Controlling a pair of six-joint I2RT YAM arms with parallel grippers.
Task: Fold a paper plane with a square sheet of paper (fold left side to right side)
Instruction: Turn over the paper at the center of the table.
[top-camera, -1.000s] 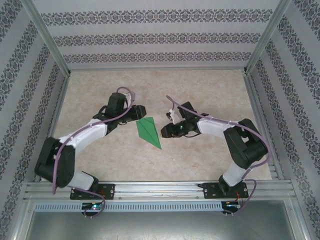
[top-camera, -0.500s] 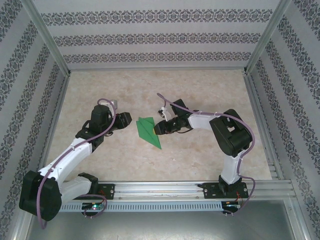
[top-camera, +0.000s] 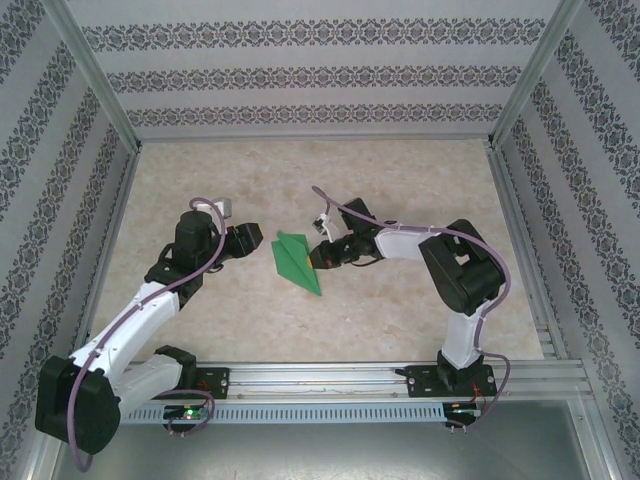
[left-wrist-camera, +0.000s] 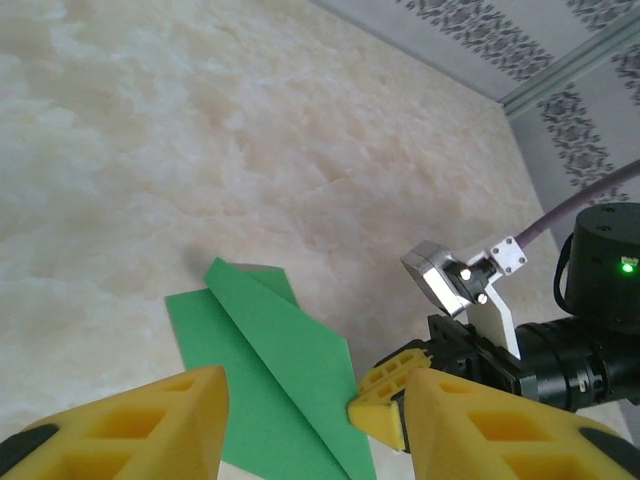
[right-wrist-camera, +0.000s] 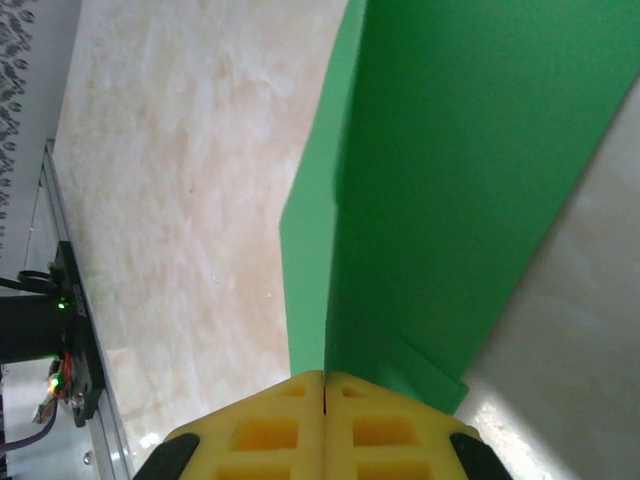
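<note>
You have the folded green paper (top-camera: 294, 258) lying near the middle of the surface (top-camera: 400, 180), its sharp tip pointing to 5 o'clock in the top view. Your right jaws are closed on its 3 o'clock edge, pads pressed together. Your left jaws stand at its 9 o'clock side, partly spread, holding nothing, clear of the paper.

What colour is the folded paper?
The paper is plain bright green, clearest in the right wrist view.
</note>
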